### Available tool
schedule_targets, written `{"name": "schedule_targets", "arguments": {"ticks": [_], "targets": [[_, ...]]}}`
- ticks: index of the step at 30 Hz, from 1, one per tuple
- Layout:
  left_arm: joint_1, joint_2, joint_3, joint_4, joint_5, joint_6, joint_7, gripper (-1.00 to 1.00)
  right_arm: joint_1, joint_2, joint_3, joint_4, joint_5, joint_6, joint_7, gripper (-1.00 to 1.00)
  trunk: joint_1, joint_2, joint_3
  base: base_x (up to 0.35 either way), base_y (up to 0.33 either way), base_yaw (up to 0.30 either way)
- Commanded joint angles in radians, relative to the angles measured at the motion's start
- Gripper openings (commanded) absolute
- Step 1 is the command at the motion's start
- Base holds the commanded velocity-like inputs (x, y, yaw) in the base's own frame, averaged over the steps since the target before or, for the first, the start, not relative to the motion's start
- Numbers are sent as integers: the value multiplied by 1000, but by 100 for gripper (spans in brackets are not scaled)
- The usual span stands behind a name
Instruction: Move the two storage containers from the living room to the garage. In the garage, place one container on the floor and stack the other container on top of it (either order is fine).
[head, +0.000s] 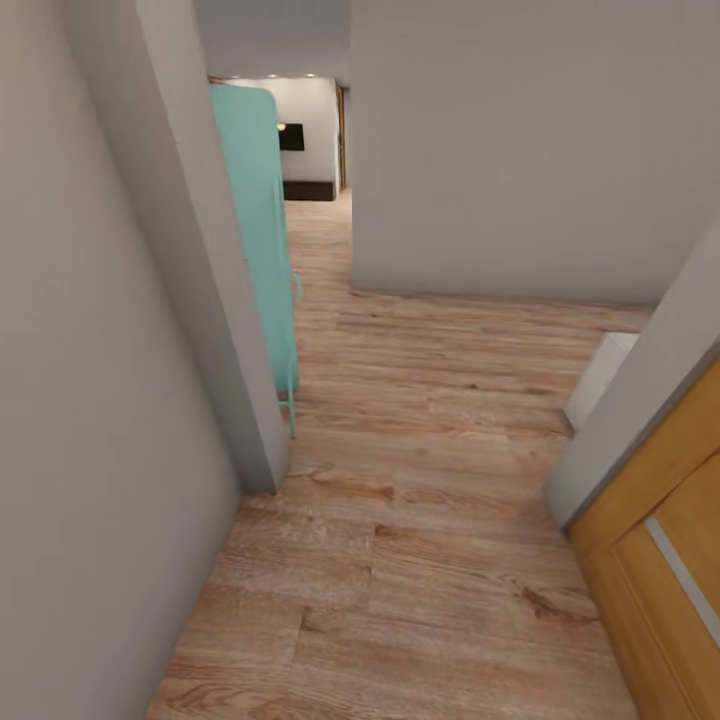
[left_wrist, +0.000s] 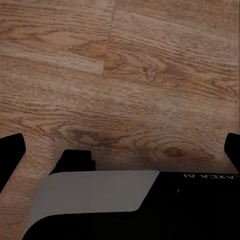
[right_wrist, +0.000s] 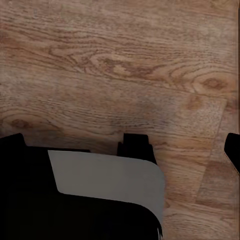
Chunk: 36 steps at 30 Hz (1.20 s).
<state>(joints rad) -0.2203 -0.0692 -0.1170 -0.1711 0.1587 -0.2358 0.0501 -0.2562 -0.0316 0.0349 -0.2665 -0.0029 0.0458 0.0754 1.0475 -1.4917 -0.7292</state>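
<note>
The two storage containers are out of view, and so is the garage. I am in a narrow hallway with a light wood plank floor (head: 420, 420). In the left wrist view my left gripper (left_wrist: 120, 150) hangs open over the planks, its dark fingertips (left_wrist: 11, 150) far apart at the picture's edges with nothing between them. My right gripper (right_wrist: 122, 145) is open in the same way above the floor, one fingertip (right_wrist: 232, 150) at the edge. A black and grey part of my own body (left_wrist: 95, 195) lies under each gripper.
A grey wall corner (head: 240, 350) juts in close on the left, with a tall teal panel (head: 262, 230) behind it. A grey wall (head: 520, 150) faces me. At the right stand a wood door (head: 660, 540) and a white block (head: 598, 378). The passage runs on to a lit room (head: 305, 140).
</note>
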Motion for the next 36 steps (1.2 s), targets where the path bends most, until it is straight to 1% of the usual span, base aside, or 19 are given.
{"name": "schedule_targets", "arguments": {"ticks": [1,4,7,9,12,34,36], "targets": [[-1,0,-9,1,8,-4,5,100,0,-1,3,-2,0,5,2,100,0,0,0,287,-1,0],[-1,0,-10,1,7,-4,5,100,0,-4,3,-2,0,4,3,100,0,0,2,288,-1,0],[-1,-1,-11,1,5,-4,5,100,1,-10,3,-1,0,-18,3,100,0,0,2,289,0,0],[-12,10,-22,-11,9,-15,3,100,-10,-14,14,-13,4,-19,14,100,0,0,2,0,0,0],[-25,10,-25,-12,9,-15,2,100,-28,-14,20,-30,4,-18,24,100,0,0,2,0,0,0],[-25,10,-26,-12,7,-15,1,100,-28,-14,20,-31,4,-18,24,100,0,0,2,1,-1,-1],[-21,16,-29,-10,2,-15,3,100,-29,-5,18,-20,3,-25,20,100,0,0,2,140,-77,-70]]}}
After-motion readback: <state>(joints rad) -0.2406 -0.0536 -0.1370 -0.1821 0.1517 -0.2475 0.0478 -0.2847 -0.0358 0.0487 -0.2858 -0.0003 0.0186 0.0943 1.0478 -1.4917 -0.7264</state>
